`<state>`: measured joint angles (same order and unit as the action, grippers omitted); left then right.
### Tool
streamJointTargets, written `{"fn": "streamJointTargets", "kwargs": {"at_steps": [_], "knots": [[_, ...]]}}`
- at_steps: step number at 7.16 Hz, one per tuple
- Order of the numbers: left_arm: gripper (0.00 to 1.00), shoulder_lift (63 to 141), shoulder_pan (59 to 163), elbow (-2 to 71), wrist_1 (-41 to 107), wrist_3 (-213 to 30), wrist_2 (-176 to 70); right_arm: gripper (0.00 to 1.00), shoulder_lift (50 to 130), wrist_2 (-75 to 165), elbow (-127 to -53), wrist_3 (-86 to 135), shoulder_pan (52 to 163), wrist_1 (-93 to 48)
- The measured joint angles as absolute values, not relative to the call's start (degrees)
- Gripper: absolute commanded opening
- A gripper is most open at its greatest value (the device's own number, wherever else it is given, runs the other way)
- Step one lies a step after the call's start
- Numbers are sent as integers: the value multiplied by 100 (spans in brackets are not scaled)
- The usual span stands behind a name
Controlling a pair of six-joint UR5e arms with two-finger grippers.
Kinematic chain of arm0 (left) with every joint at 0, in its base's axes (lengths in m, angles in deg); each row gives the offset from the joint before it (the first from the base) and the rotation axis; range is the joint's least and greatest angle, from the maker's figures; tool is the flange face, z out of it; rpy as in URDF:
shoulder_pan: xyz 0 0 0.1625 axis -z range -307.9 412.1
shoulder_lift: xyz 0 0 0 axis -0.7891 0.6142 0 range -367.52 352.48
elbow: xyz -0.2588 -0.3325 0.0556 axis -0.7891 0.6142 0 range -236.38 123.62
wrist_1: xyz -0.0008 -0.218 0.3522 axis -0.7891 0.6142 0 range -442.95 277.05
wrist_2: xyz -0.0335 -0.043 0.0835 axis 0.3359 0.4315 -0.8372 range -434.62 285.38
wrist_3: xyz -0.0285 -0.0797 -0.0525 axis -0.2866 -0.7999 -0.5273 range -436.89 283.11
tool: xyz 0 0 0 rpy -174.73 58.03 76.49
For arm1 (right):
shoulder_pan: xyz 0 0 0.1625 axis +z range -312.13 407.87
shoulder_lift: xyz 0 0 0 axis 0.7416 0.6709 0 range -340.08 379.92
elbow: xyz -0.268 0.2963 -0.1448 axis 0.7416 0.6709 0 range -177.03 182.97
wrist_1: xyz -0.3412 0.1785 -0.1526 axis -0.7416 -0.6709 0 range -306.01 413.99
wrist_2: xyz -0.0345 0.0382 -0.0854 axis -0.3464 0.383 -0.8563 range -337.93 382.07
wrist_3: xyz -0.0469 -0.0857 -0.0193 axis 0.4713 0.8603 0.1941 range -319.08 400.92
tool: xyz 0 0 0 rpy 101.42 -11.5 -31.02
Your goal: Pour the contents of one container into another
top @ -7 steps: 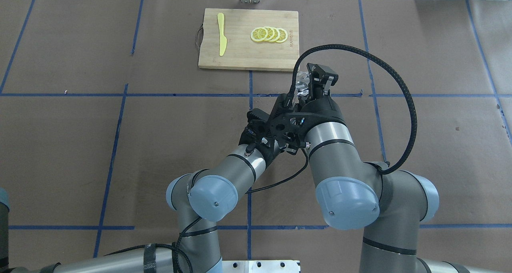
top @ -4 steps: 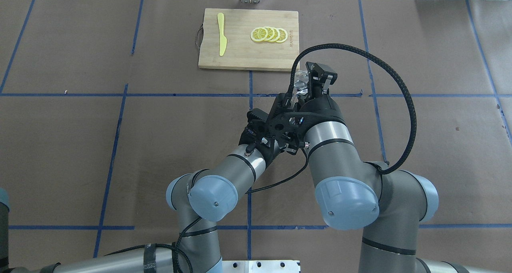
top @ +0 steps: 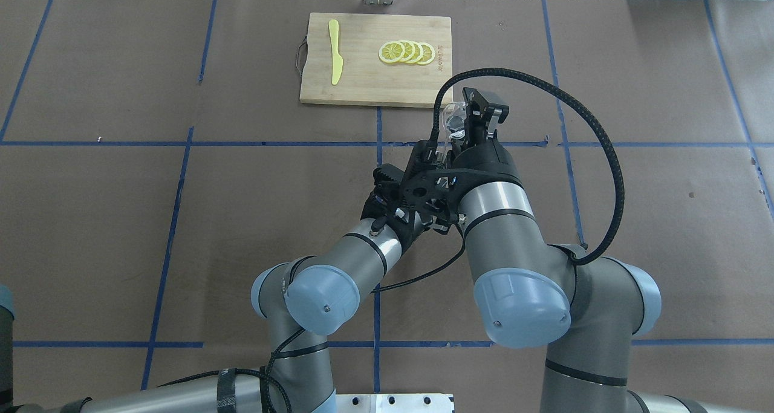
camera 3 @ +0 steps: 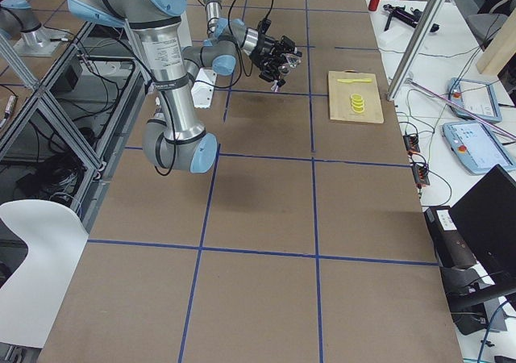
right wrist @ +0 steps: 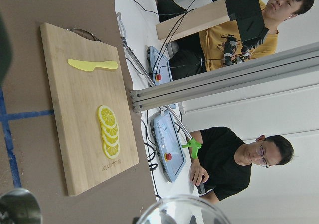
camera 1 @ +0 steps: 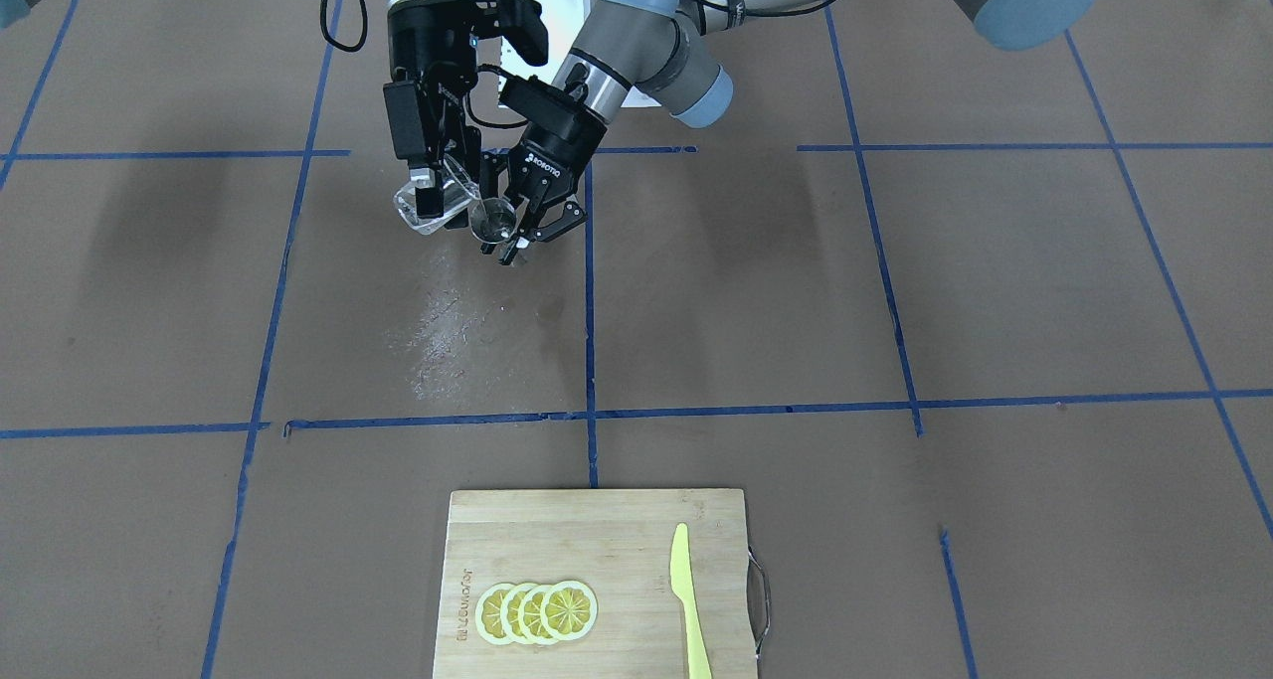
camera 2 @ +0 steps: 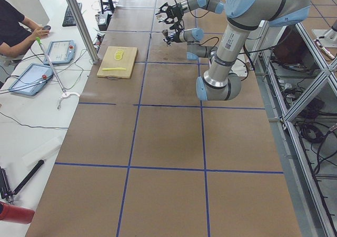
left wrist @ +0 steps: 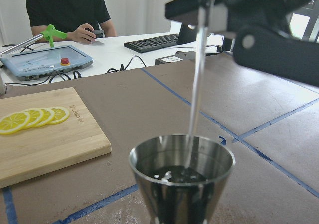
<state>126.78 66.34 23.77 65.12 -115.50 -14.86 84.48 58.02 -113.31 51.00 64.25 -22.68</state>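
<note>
Tipping further than a second ago, the right gripper (camera 1: 441, 188) is rolling its wrist, so the glass cup (camera 1: 428, 212) it is pinching by the wall is leaning lower toward the jigger (left wrist: 182, 176). Neither arm is otherwise shifting.

The left gripper (camera 1: 509, 238) is clamping the jigger somewhere below its upper cone and holding it upright in the air. It is hanging just right of the table's centre line, between the robot and the far cutting board (top: 375, 80). The cup is hanging above it, on the robot's right side of it.

A thin clear stream (left wrist: 195, 94) is falling from the cup's lip into the jigger's mouth, and liquid is pooling low in the bowl, so the pour is looking only partly done.

To do this well, the right wrist should be adding tilt slowly, keeping the lip over the middle of the small mouth while the left arm is holding still. As the level nears the rim, the cup should be easing back upright before it overflows. A pale splashed-looking patch (camera 1: 438, 326) is lying on the table paper nearby. It suggests little drift is needed for a miss.
</note>
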Motion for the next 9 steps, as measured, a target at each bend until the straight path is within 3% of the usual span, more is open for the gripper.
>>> {"fn": "streamJointTargets", "kwargs": {"at_steps": [9], "knots": [[0,12669,6680,2433,6555,-11572,-1486,0,8460,5864,-11336,2489,6463,-2179]]}}
